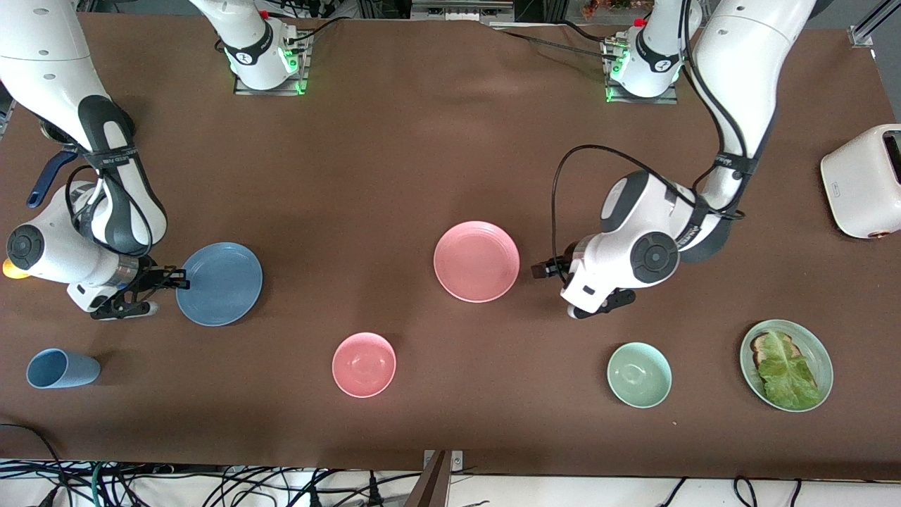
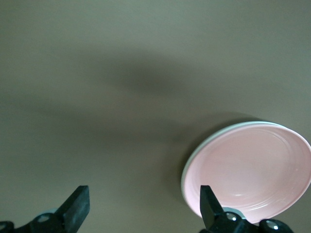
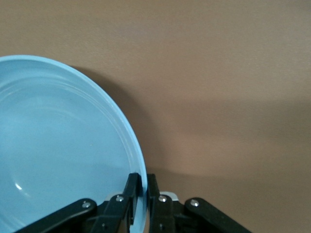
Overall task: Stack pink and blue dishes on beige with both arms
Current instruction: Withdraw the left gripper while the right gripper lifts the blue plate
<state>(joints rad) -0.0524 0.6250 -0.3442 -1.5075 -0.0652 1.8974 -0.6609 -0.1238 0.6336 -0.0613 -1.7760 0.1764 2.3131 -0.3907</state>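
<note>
The sky-blue plate [image 1: 219, 284] lies toward the right arm's end of the table. My right gripper [image 1: 179, 282] is shut on its rim, one finger inside the plate [image 3: 58, 145] and one outside, as the right wrist view shows at the gripper [image 3: 144, 178]. The pink plate [image 1: 476, 261] rests flat mid-table. My left gripper [image 1: 538, 270] stands open just beside its edge, holding nothing. In the left wrist view the gripper [image 2: 144, 194] has its fingers wide apart, with the pink plate [image 2: 252, 167] past one fingertip. The beige plate is hidden.
Nearer the front camera sit a small pink bowl [image 1: 364, 364], a mint-green bowl [image 1: 639, 374], a green plate with toast and lettuce [image 1: 786, 364] and a blue cup on its side [image 1: 62, 368]. A cream toaster [image 1: 862, 181] stands at the left arm's end.
</note>
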